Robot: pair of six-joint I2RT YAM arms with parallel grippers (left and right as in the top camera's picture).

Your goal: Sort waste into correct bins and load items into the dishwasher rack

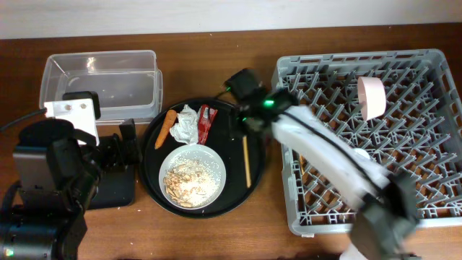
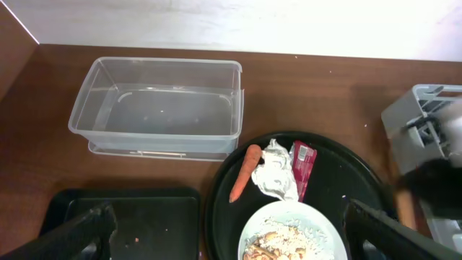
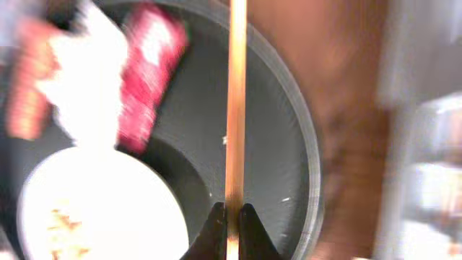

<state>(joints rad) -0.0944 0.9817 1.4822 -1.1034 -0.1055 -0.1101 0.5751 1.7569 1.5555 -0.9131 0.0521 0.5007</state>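
- The chopstick [image 3: 234, 108] is held in the air above the right part of the round black tray [image 1: 229, 155]. It runs from near to far, and its far end is at the right gripper [image 3: 232, 217].
- The 2 fingertips of the right gripper sit tight against both sides of the chopstick, with almost no gap between them. This wrist view is blurred.
- To the left of the chopstick, along the far side of the same tray, there are a red wrapper [image 1: 205, 123], a crumpled napkin [image 1: 185, 124] and a carrot piece [image 1: 166, 128].
- A white bowl [image 1: 216, 160] stands on the near side of this tray and has beige food scraps [image 1: 186, 180] inside it.
- The grey rack [image 1: 433, 144] is just to the right of the tray. A pale dish [image 1: 372, 96] stands on its edge in the far part of the rack.
- At the far left is a clear tub [image 1: 101, 68], and a black rectangular tray [image 2: 144, 209] lies on the near side of it.
- The left gripper [image 2: 229, 217] is spread wide and holds nothing.
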